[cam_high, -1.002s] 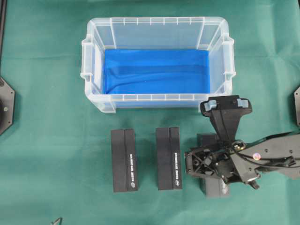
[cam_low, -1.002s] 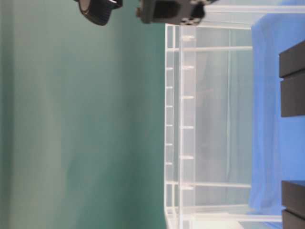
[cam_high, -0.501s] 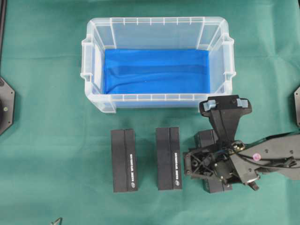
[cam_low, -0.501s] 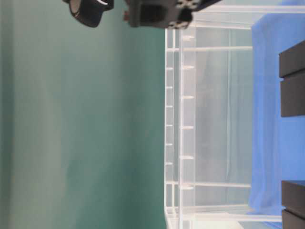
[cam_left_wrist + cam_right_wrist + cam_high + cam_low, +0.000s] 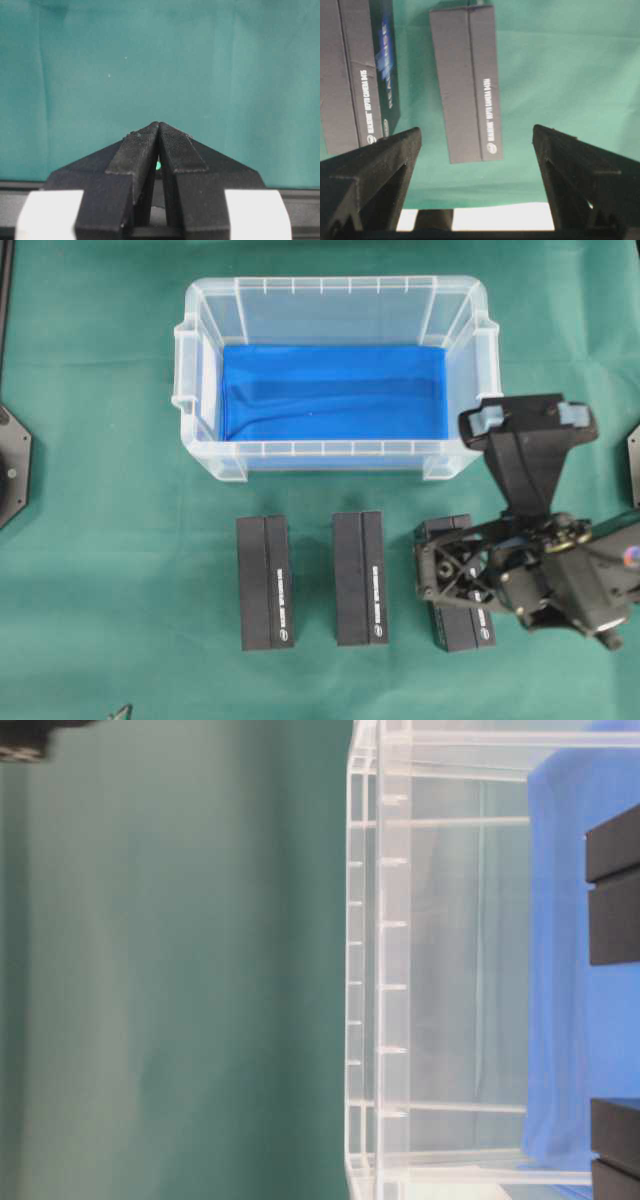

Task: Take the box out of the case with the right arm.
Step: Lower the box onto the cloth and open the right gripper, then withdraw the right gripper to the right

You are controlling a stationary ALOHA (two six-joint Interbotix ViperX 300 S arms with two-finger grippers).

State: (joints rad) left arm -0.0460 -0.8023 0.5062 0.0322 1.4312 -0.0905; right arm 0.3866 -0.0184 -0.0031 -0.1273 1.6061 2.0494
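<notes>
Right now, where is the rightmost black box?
In the overhead view the rightmost black box lies on the green cloth outside the case, below its right corner, partly under the right gripper.

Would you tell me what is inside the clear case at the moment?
The case holds only its blue lining; no box lies in it. All three black boxes sit on the green cloth outside, the rightmost partly covered by the right arm.

third box (image 5: 458,585): my own wrist covers its right side in the overhead view.
my right arm (image 5: 590,580): cut off at the right edge.
case (image 5: 440,960): table-level view crops it top and bottom.
box lettering (image 5: 284,605): too small to read overhead.
</notes>
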